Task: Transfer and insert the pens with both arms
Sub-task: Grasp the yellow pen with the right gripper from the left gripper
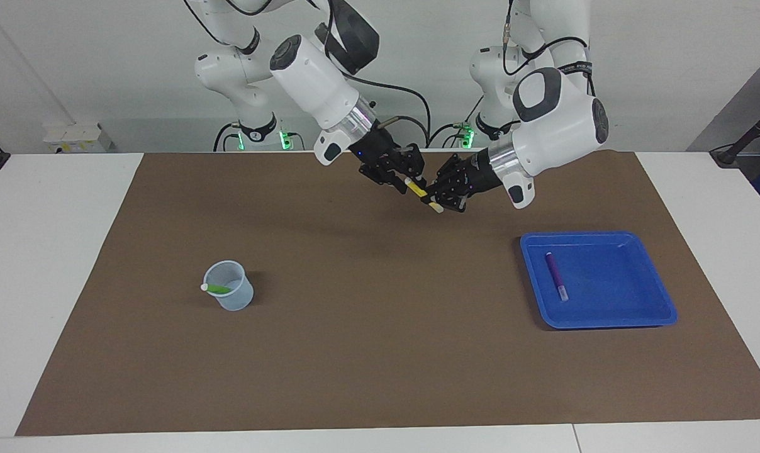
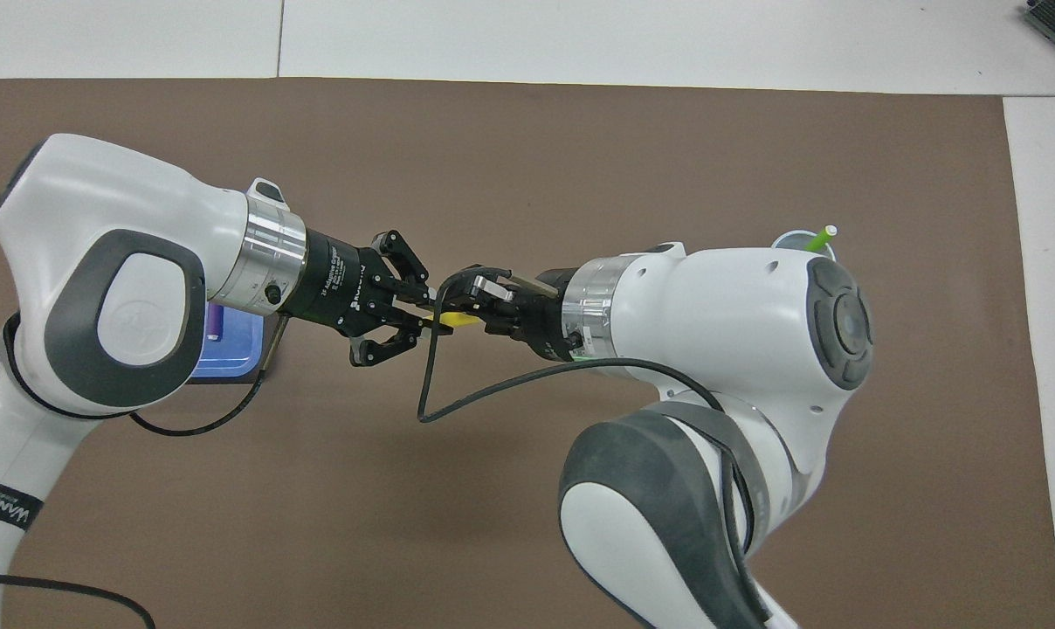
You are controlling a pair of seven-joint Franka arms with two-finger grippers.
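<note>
My left gripper is shut on the yellow pen and holds it slanted in the air over the brown mat, between the two arms. My right gripper sits around the pen's upper white-tipped end, facing the left gripper. The green pen leans in a pale translucent cup toward the right arm's end. The purple pen lies in the blue tray toward the left arm's end.
A brown mat covers most of the white table. In the overhead view the left arm hides most of the blue tray. A black cable loops down from the right wrist.
</note>
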